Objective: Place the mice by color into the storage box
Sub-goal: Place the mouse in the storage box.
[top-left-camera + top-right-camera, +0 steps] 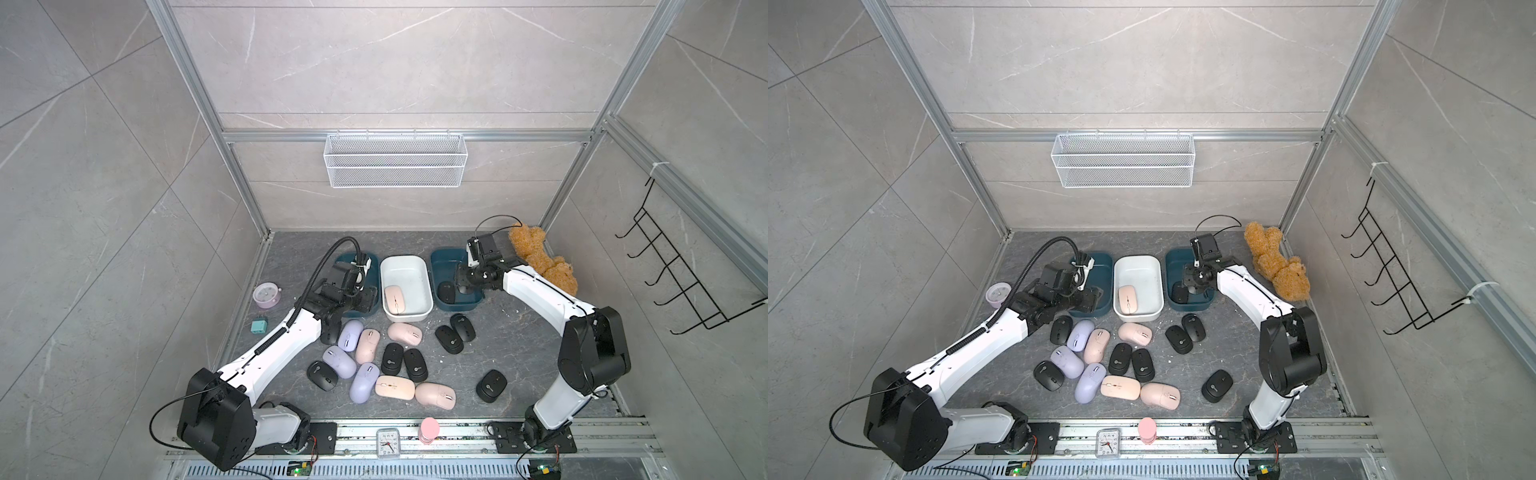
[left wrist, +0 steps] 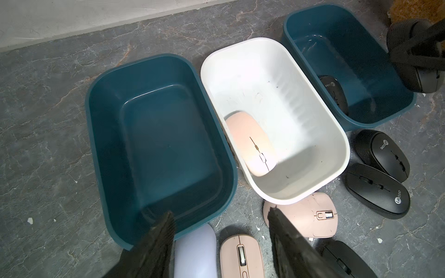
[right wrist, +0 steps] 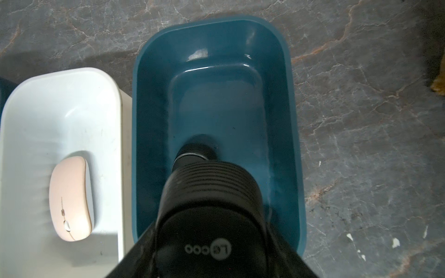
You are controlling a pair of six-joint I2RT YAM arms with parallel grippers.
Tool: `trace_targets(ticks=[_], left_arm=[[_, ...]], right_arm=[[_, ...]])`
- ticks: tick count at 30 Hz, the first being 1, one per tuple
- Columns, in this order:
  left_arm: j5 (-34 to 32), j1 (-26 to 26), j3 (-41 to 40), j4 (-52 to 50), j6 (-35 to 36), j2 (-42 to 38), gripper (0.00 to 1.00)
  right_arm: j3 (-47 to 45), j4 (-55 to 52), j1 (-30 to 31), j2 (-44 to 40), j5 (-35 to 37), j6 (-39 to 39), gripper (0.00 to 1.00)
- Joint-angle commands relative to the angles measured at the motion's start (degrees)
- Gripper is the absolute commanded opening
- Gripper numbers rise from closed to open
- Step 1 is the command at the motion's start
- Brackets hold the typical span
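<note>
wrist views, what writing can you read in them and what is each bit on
"Lecoo": held black mouse, logo upside down in the right wrist view.
"Lecoo": black mouse beside the white bin.
"Lecoo": neighbouring black mouse, logo turned sideways.
"ecoo": black mouse in the teal bin, partly cut off by the wall.
The pink mice show no readable text.

Robot lab cell: aluminium frame [image 1: 270, 136], tiled walls [image 1: 395, 62].

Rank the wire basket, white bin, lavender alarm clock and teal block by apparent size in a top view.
1. wire basket, though it hangs higher, perhaps nearer the camera
2. white bin
3. lavender alarm clock
4. teal block
</note>
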Motion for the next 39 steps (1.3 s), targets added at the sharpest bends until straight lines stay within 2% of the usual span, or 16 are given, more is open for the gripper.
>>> trace_targets(ticks=[1,21,39], left_arm=[[1.2,-0.25,0.94,1.12,0.74,-0.94,0.65],[-0.32,-0.3,0.84,1.08,1.53,0.73,0.65],[-0.15,-0.3,1.1,0.9,1.64,1.26,0.65]], right_arm=[[1.9,1.36,-0.59,1.45,-0.67,-1.1,0.56],[8.31,-0.65,-2.63,14.31,3.13,-4.27,0.56],[10.82,-2.33,-2.95,20.41,4.38,-4.46,0.57]])
